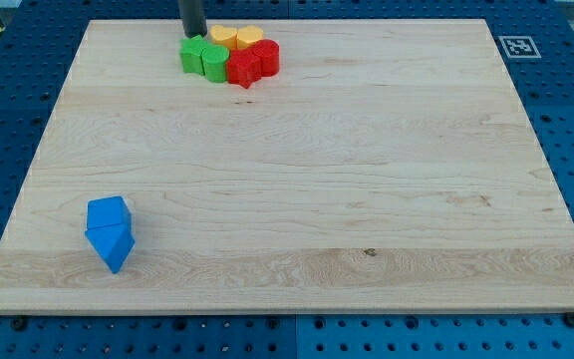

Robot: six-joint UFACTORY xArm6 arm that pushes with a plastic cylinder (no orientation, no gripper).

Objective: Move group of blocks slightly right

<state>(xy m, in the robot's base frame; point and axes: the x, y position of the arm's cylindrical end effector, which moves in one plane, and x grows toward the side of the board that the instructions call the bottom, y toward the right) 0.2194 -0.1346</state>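
Observation:
A tight group of blocks sits near the view's top, left of centre. It holds a green block (192, 56), a second green block (214, 61), a red star-shaped block (242, 69), a red round block (267, 57), a yellow block (224, 37) and a yellow heart-shaped block (249, 38). My tip (192, 35) stands at the group's upper left, right behind the left green block and next to the yellow block. Whether it touches them I cannot tell.
Two blue blocks lie together at the view's lower left: a blue cube (108, 213) and a blue triangular block (111, 244). The wooden board (307, 199) rests on a blue perforated table. A marker tag (515, 45) sits at the board's top right corner.

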